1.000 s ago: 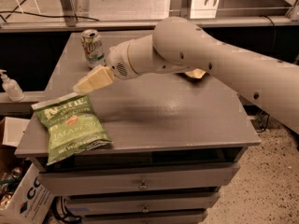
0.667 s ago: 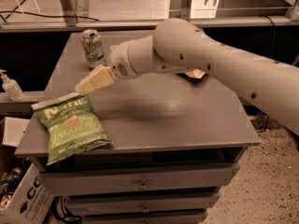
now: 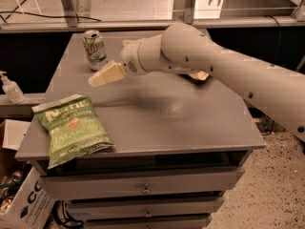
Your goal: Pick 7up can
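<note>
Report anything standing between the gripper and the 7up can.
Nothing visible does. The cream-tipped gripper hangs close beside the small white-and-green 7up can, slightly nearer the camera, with only bare grey cabinet top between them. The green jalapeno chip bag lies at the near left corner, off that line.

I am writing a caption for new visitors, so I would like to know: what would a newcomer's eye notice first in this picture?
The large pale robot arm reaches in from the right across the grey table, and its gripper hovers close to the 7up can, which stands upright near the far left edge. Next comes the green jalapeno chip bag, lying flat at the near left corner.
</note>
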Motion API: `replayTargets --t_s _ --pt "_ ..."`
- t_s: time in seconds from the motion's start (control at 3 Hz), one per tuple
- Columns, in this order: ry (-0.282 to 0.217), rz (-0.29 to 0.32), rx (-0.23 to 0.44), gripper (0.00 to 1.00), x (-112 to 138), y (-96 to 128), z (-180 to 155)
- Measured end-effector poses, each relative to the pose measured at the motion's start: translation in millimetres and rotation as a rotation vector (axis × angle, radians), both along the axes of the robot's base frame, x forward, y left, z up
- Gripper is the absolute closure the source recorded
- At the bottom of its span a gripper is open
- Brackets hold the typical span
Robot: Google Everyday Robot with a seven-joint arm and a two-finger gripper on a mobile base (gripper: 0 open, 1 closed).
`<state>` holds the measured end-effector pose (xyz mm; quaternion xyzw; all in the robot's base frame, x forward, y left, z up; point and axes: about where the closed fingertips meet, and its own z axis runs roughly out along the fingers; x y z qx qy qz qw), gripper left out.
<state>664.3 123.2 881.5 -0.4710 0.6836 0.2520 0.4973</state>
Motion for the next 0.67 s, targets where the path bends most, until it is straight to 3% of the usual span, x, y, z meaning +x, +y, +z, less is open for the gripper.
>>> replayTargets --t_s 0.67 --pt "-0.044 -0.045 0.037 0.00 48 11 -11"
